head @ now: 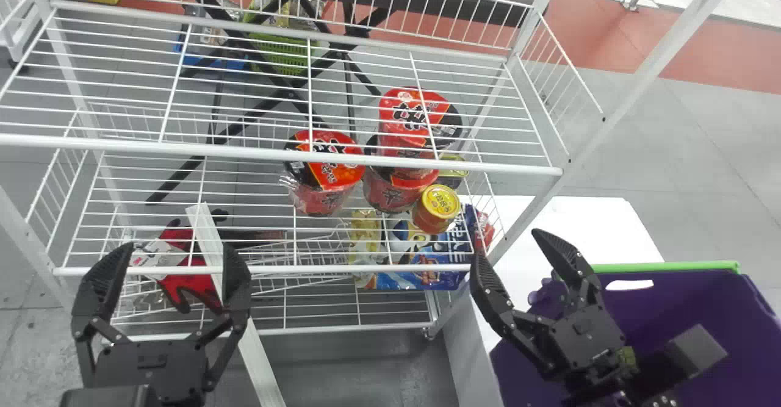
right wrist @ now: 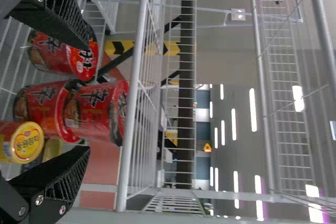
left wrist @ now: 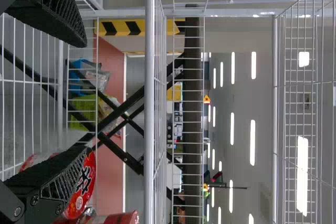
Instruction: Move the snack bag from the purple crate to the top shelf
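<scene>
The purple crate [head: 671, 309] with a green rim stands at the right, partly covered by the right arm. My right gripper [head: 511, 251] is open and empty, left of the crate by the rack's right post. The top shelf [head: 280, 152] is white wire, with its front rail across the view. My left gripper [head: 177, 260] is held open in front of the rack's left part. In the left wrist view, the left gripper [left wrist: 86, 98] has nothing between its fingers; the right gripper [right wrist: 87, 98] in the right wrist view likewise. Blue and yellow snack bags [head: 421, 266] lie low in the rack.
Red noodle cups [head: 326, 172] and a yellow-lidded can [head: 438, 207] stand on the shelf below the top one. Red gloves [head: 189, 273] are at the lower left, beside a slanting white bar [head: 210, 242]. A white table [head: 586, 224] adjoins the crate.
</scene>
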{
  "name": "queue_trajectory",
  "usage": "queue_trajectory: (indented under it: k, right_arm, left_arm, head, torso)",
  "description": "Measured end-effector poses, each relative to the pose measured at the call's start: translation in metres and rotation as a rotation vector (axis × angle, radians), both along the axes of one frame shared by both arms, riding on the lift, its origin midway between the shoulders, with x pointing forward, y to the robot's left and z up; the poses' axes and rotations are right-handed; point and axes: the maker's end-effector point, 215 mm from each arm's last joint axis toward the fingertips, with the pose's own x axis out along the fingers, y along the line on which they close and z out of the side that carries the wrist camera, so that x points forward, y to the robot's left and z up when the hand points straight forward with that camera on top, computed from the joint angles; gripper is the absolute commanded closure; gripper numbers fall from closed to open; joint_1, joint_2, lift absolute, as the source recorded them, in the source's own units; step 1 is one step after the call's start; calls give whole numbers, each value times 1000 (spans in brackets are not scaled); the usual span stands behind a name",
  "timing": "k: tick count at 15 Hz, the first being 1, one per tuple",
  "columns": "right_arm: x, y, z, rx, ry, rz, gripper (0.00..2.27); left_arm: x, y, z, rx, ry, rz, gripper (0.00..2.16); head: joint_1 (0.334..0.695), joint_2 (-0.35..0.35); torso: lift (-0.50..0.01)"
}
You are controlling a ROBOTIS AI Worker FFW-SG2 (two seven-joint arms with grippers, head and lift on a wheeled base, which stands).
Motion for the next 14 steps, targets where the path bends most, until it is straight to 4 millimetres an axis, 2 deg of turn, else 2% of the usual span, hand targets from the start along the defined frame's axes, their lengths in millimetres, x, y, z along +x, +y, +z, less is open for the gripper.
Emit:
queue_trajectory:
  k: [3, 6, 8, 11, 14]
  right_arm:
    - [1, -5, -7, 18, 30, -14, 137]
    - [2, -8, -2, 24, 27, -13, 137]
    - [3, -17, 0, 36, 66, -27, 137]
    - [-4, -57, -5, 118, 234, -73, 137]
    - [-34, -111, -13, 297, 489, -119, 137]
  left_arm:
    - [0, -1, 0, 0, -1, -4, 130]
    - [0, -1, 0, 0, -1, -4, 130]
    - [0, -1, -2, 2, 3, -3, 130]
    - [0, -1, -6, 3, 10, -5, 130]
    - [0, -3, -12, -1, 17, -8, 130]
  head:
    - [695, -298]
    - [695, -302]
    - [695, -313]
    - [695, -350]
    - [695, -350]
  torso:
    - [-448]
    - [-448]
    - [-448]
    - [-448]
    - [-448]
